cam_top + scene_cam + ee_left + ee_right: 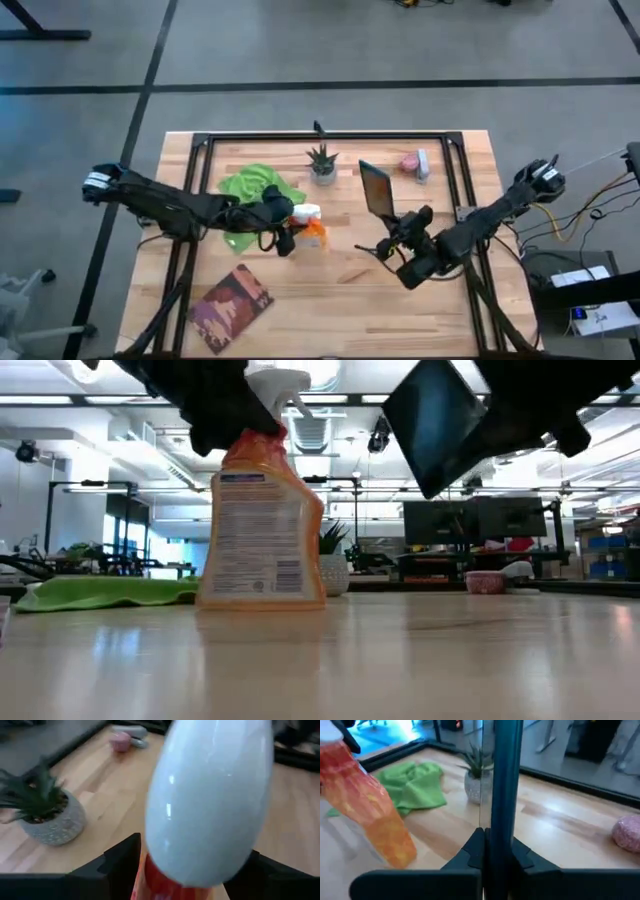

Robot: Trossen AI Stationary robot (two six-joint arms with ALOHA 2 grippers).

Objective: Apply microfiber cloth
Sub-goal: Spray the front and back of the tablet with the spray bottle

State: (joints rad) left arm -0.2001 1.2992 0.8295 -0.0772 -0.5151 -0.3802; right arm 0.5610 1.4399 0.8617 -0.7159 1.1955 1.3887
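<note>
— What is held by each arm over the wooden table?

— An orange spray bottle with a white head is gripped at the neck by the left gripper near the table's middle; its dark fingers are seen pressed against either side of the bottle's neck in the left wrist view. The bottle's base is shown resting on the tabletop in the low view. A dark flat tablet is pinched by its edge in the right gripper and is carried tilted, clear of the table surface.

— And where is the microfiber cloth found?

— It is seen lying crumpled on the table's far left part, untouched by either gripper, just behind the left gripper and beside a small potted plant. A pink object and a small grey object are placed near the far right edge, and a patterned book is laid at the near left corner.
</note>
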